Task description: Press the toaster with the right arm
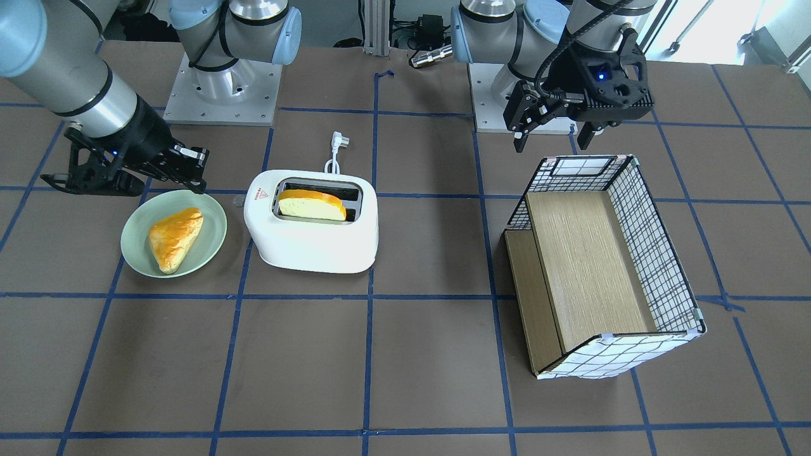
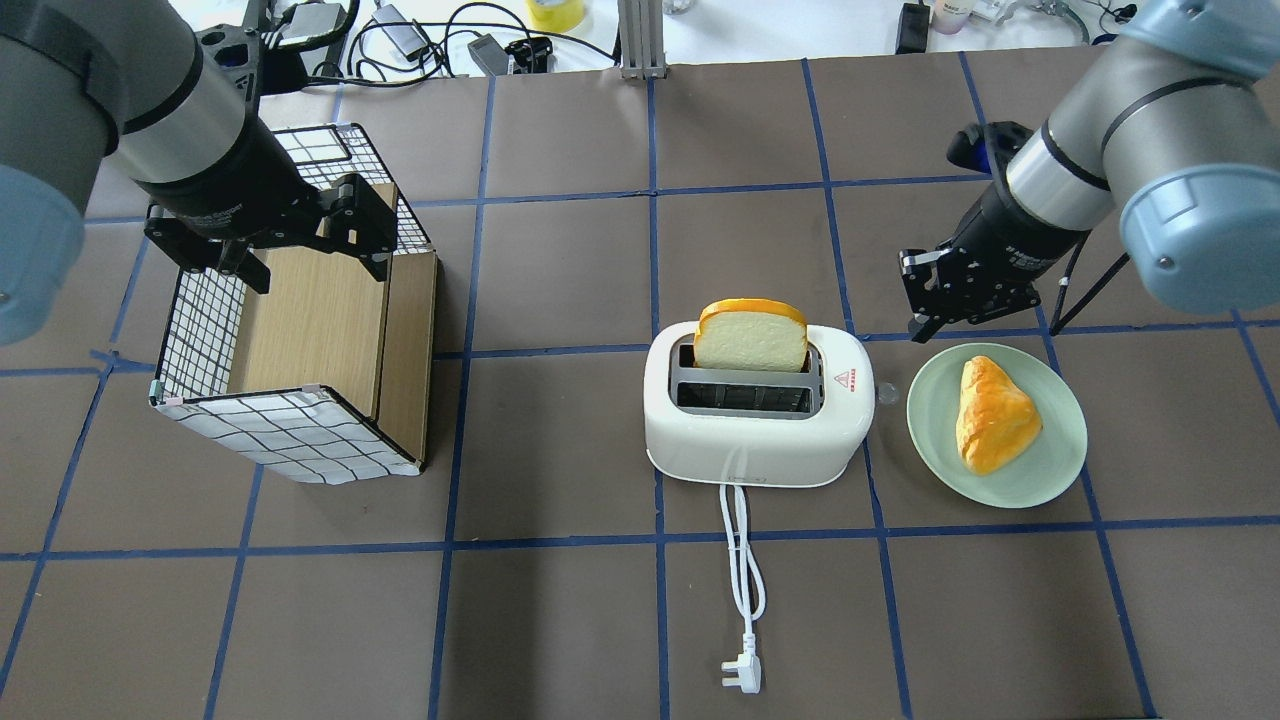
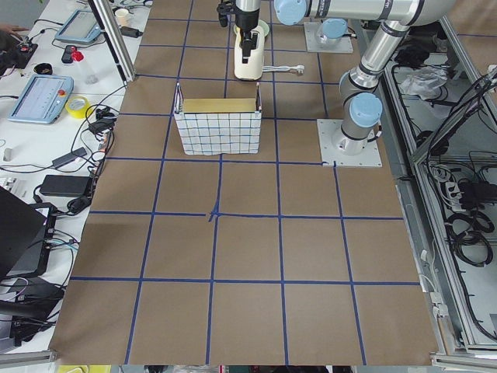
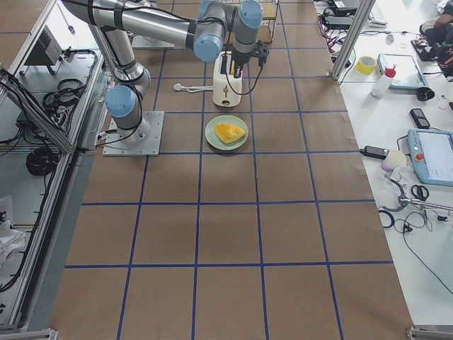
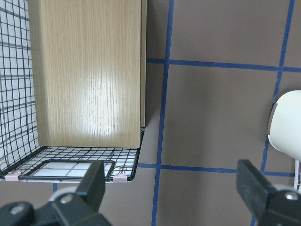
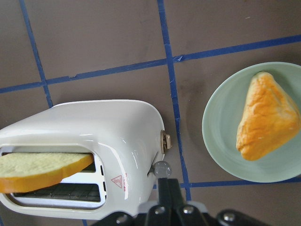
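You're seeing the toaster (image 2: 755, 440) sitting mid-bench w/ the right tool (image 6: 165, 188) hanging above its plate-side end, fingers pressed together. In the wrist view the tip is lining up just beside the small clear knob (image 6: 162, 168) sticking out of that end wall, but you can't tell whether they're touching. The green plate (image 2: 1050, 470) is lying just beside the toaster on that same side, a narrow gap btwn them, and is carrying a golden triangular pastry (image 2: 990, 415). The toaster is glossy white plastic w/ rounded corners, two slots and a red warning triangle (image 2: 845, 379) on top. A bread slice (image 2: 750, 338) w/ orange crust is standing upright in the slot farther from the robot. The white cord (image 2: 742, 560) is running toward the robot's side and ending in a plug (image 2: 742, 675). Over at the wire-grid basket (image 2: 200, 330) w/ wood-look panels, the left tool (image 5: 172, 183) is hanging above the rim w/ fingers spread wide, well apart from the toaster. The bench (image 2: 600, 620) is matte brown w/ a blue tape grid, and a wide stretch of it is lying btwn basket and toaster.
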Controlling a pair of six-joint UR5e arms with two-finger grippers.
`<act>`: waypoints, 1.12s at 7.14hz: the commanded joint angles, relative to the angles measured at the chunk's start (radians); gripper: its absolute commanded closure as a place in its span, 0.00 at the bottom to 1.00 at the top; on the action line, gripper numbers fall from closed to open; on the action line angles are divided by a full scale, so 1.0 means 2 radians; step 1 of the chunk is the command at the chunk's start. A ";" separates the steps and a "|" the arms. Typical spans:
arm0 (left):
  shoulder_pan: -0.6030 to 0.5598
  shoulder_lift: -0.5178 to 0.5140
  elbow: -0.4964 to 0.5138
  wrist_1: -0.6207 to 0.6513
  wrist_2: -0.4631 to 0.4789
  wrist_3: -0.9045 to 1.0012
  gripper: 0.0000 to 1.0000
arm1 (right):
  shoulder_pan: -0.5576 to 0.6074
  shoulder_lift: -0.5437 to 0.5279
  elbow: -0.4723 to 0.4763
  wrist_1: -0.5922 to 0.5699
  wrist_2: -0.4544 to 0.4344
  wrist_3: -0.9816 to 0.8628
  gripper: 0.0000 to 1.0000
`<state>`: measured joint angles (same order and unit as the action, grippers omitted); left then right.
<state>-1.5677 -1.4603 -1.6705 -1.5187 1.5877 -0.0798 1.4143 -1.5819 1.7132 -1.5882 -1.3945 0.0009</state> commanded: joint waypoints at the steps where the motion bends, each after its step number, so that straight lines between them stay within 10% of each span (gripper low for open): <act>1: 0.000 0.000 0.000 0.000 0.000 0.000 0.00 | 0.036 0.001 -0.071 0.040 -0.066 0.064 1.00; 3: 0.000 0.000 0.000 0.000 0.000 0.000 0.00 | 0.077 0.003 -0.089 0.036 -0.078 0.107 0.90; 5: 0.000 0.000 0.000 0.000 0.000 0.000 0.00 | 0.080 0.001 -0.089 -0.012 -0.108 0.099 0.00; 8: 0.000 0.000 0.000 0.000 0.000 0.000 0.00 | 0.081 0.006 -0.081 -0.063 -0.105 0.097 0.00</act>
<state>-1.5677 -1.4604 -1.6705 -1.5186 1.5877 -0.0798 1.5748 -1.5737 1.5462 -1.6831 -1.6080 0.1992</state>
